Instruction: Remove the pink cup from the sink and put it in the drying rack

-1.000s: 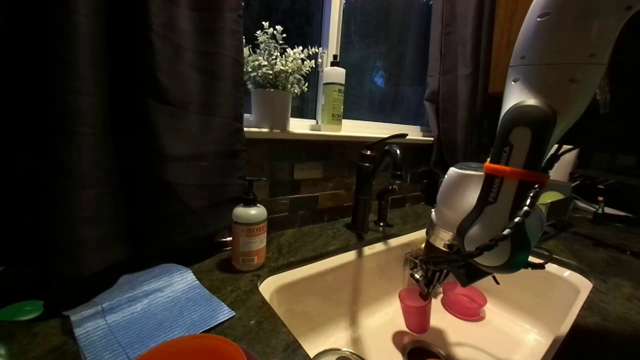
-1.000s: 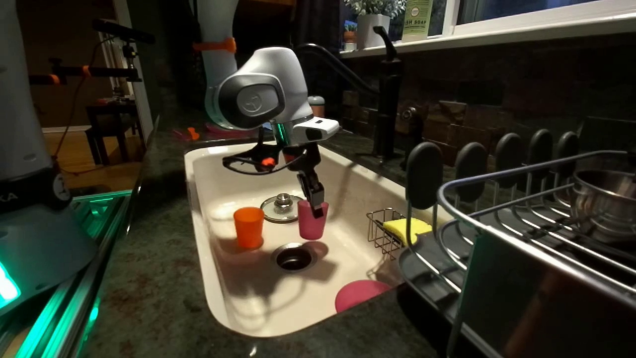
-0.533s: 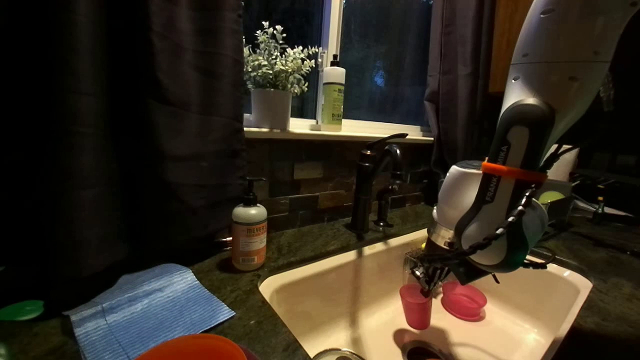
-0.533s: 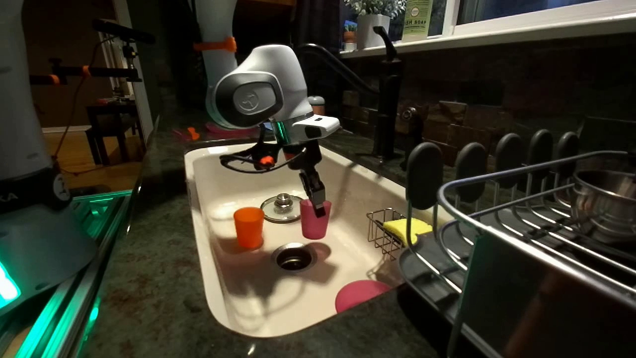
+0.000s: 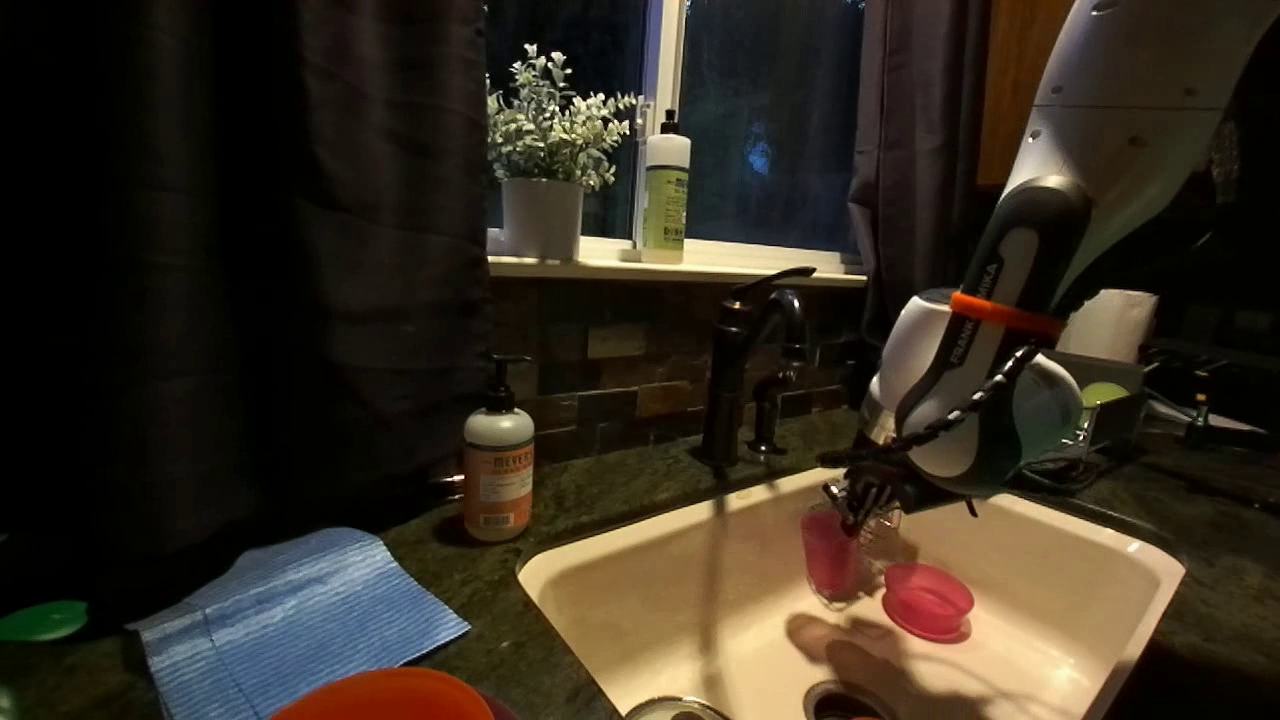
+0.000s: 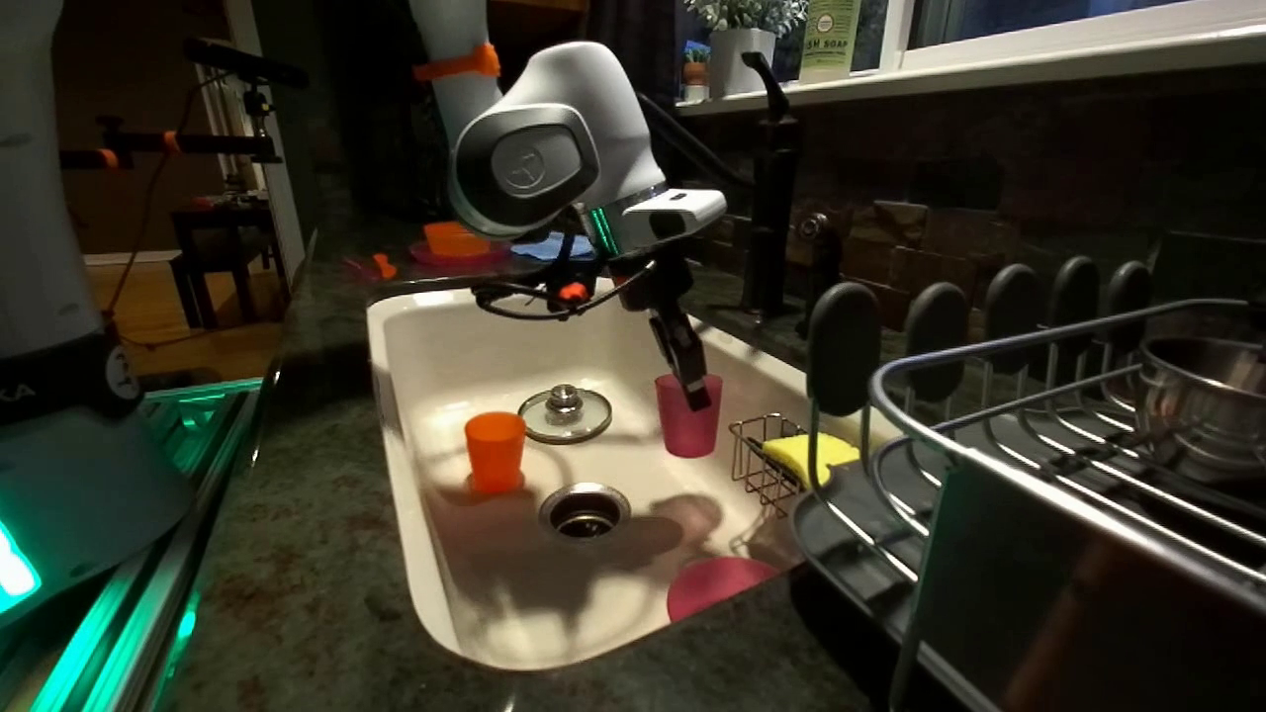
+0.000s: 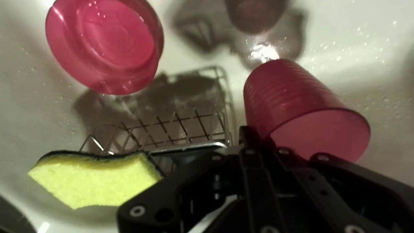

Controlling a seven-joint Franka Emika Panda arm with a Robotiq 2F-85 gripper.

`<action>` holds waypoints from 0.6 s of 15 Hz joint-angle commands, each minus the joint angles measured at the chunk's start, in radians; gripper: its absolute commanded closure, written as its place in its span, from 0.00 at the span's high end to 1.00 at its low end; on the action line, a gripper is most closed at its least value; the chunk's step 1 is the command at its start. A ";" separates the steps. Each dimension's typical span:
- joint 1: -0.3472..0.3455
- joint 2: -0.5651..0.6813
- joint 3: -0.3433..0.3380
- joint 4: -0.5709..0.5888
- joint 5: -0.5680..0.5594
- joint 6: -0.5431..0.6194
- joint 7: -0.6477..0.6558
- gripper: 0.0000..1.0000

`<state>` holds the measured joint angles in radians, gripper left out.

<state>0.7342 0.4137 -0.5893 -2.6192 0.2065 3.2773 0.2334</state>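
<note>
The pink cup point(image 6: 689, 427) hangs upright in the air inside the sink point(image 6: 435, 346), also seen in an exterior view point(image 5: 826, 560). My gripper point(image 6: 698, 396) is shut on the cup's rim, one finger outside the wall and one inside. In the wrist view the cup point(image 7: 288, 94) has its mouth toward the gripper point(image 7: 259, 139); the inner fingertip is partly hidden by the rim. The drying rack point(image 6: 844, 351) stands on the counter beyond the sink's end, to the right in that exterior view.
A wire caddy point(image 6: 767, 465) with a yellow sponge point(image 6: 811, 455) hangs on the sink wall close to the cup. The faucet point(image 6: 773, 198) stands behind. An orange cup point(image 6: 495, 453), a glass lid point(image 6: 564, 423) and a flat pink object point(image 6: 717, 588) lie in the sink. A metal pot point(image 6: 1207, 405) sits in the rack.
The gripper has lifted the pink cup higher off the sink floor and carried it toward the caddy and rack side. Most of this movement is in the last half second.
</note>
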 commanded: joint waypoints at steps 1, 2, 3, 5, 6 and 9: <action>0.056 -0.111 -0.077 -0.029 0.015 -0.050 0.001 0.01; 0.059 -0.133 -0.082 -0.027 0.014 -0.076 0.007 0.01; 0.067 -0.144 -0.091 -0.023 0.015 -0.092 0.011 0.01; 0.094 -0.171 -0.122 -0.023 0.016 -0.112 0.022 0.01; 0.116 -0.178 -0.149 -0.023 0.013 -0.111 0.028 0.01; 0.249 -0.158 -0.322 -0.018 0.014 -0.070 0.063 0.01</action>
<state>0.8555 0.2658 -0.7622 -2.6218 0.2065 3.1944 0.2622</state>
